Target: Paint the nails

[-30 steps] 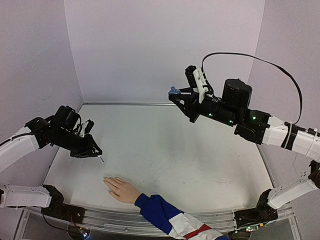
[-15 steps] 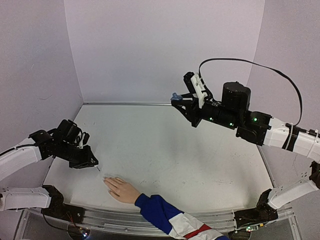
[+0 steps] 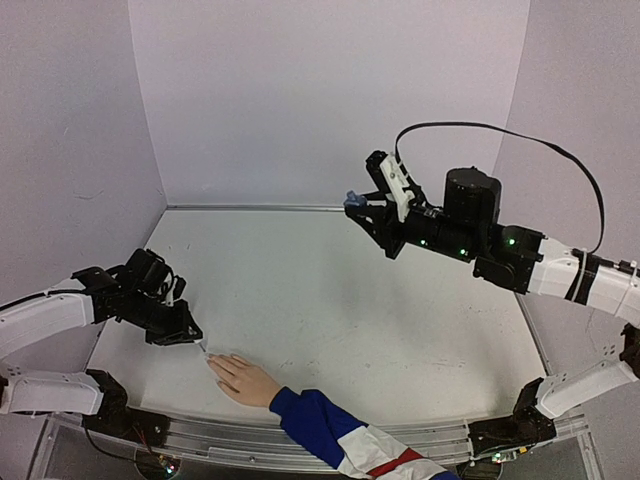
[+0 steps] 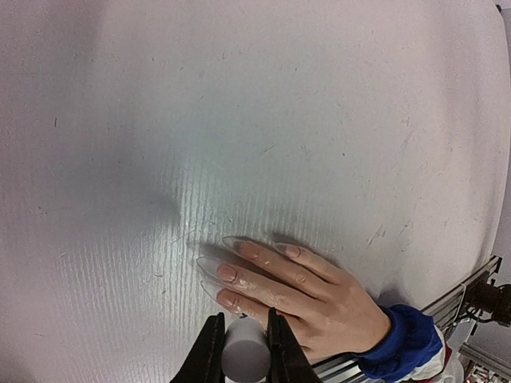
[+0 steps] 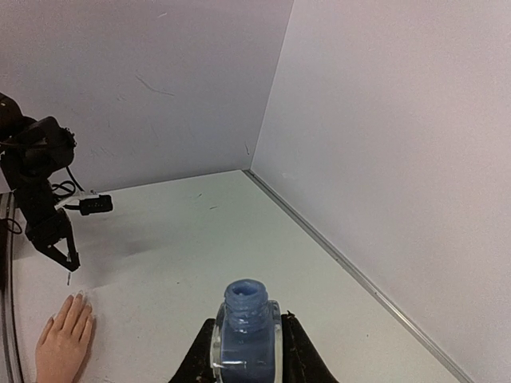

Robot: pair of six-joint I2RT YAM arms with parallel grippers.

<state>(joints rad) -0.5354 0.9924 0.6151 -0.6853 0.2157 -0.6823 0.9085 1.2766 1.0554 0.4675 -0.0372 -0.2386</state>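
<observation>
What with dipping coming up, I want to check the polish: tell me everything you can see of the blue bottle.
The blue bottle is small and looks like translucent glass. Its round neck is open, with no cap on it. It stands upright, clamped on both sides between the right gripper's black fingers, and nothing else touches it. It is held in the air, well above the white table, over its far part.

From above and behind, I saw the hand (image 3: 245,378) at seven o'clock; left wrist camera close, right wrist distant.
</observation>
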